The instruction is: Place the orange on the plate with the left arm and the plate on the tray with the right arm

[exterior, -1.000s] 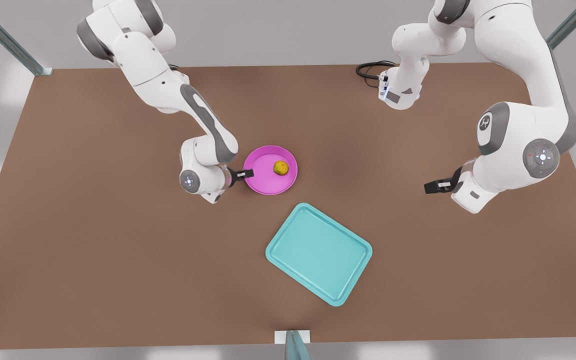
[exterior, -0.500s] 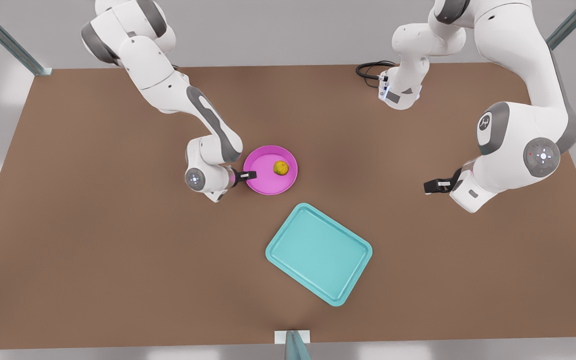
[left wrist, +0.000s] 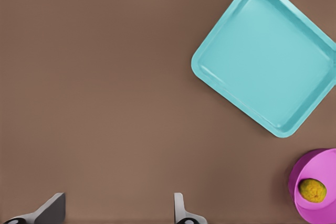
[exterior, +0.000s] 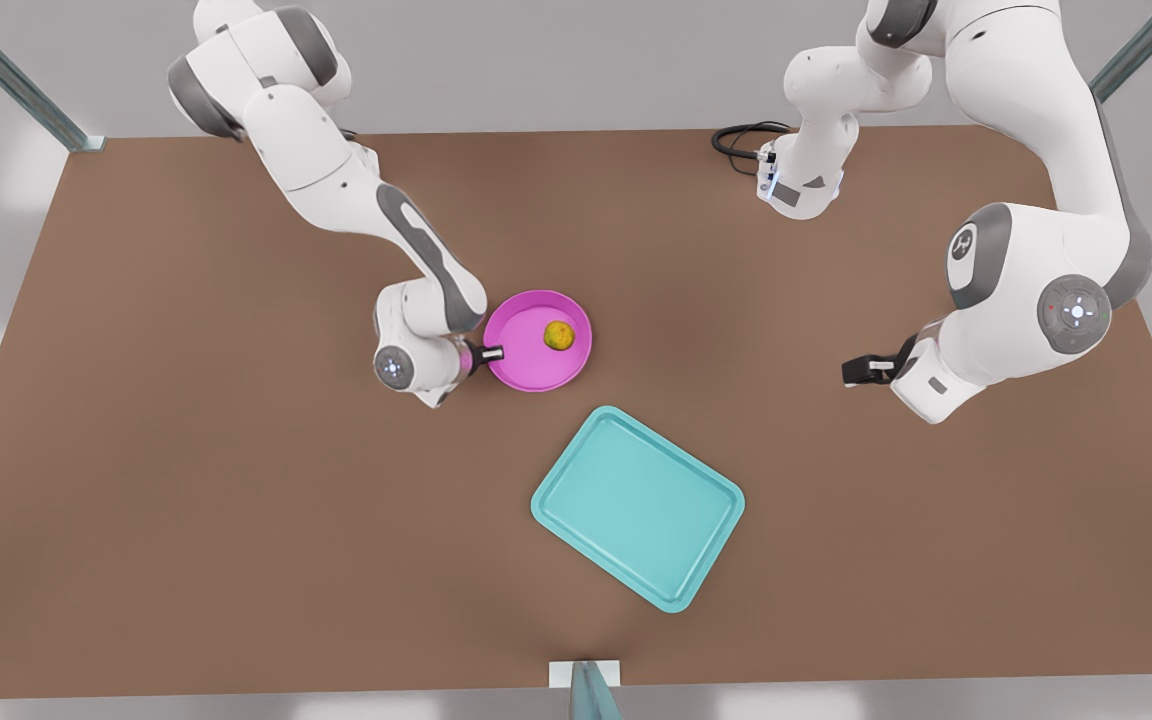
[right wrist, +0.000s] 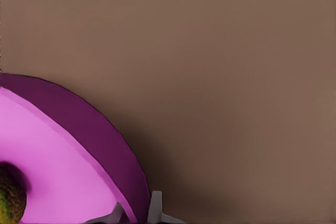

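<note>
In the front view, the pink plate [exterior: 537, 340] sits a little left of the frame's centre on the brown surface [exterior: 186, 450], with the orange [exterior: 559, 336] resting inside it toward its right side. The teal tray [exterior: 638, 507] lies below and to the right of the plate, turned at an angle, apart from it and with nothing on it.

The right gripper [exterior: 492, 353] is at the plate's left rim, at the end of the arm that reaches down from the upper left of the front view. The right wrist view gives what the front view cannot: the two fingers [right wrist: 155, 209] stand close together astride the magenta rim [right wrist: 105, 145], one inside and one outside, pinching it (the orange [right wrist: 10, 198] peeks in at that frame's lower left edge).

The left gripper [exterior: 861, 371] hangs at the right of the front view, well apart from plate and tray, holding nothing. Its wrist view shows its fingers [left wrist: 51, 211] spread wide over bare surface, with the tray [left wrist: 268, 56] at that frame's upper right and the plate [left wrist: 315, 182] with the orange [left wrist: 313, 190] at its lower right corner.
</note>
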